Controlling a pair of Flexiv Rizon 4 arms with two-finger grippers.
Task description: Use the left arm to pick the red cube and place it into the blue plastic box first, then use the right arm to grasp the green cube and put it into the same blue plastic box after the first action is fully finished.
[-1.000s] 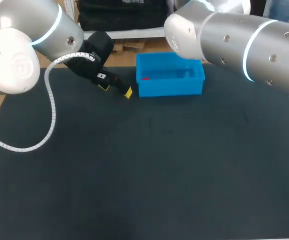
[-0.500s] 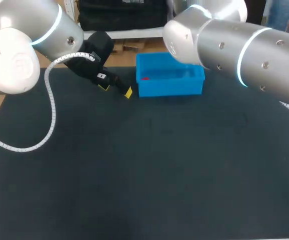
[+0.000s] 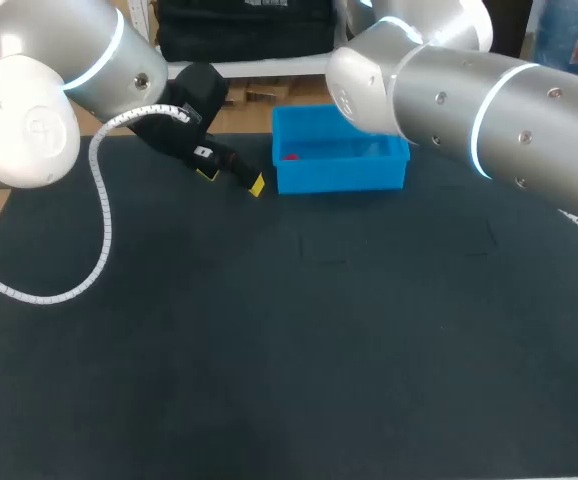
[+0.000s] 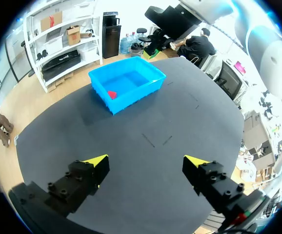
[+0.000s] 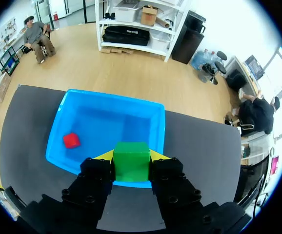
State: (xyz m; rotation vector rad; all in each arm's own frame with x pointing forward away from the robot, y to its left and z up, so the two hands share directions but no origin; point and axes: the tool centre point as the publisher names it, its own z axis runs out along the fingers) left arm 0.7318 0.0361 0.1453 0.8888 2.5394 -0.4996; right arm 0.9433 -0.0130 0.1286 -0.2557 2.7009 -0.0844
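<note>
My left claw (image 3: 232, 179) hangs released, its fingers spread with nothing between them, over the matte black tabletop (image 3: 269, 350) just beside the blue plastic box (image 3: 339, 180). The red cube (image 3: 290, 156) lies inside that box, toward its left end. Faint thin marks (image 4: 149, 142) cross the tabletop. My right claw (image 5: 131, 156) is clenched on the green cube (image 5: 131, 165), held over the box's rim.

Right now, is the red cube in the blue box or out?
In. The red cube lies on the floor of the blue box; the right gripper holds the green cube.
</note>
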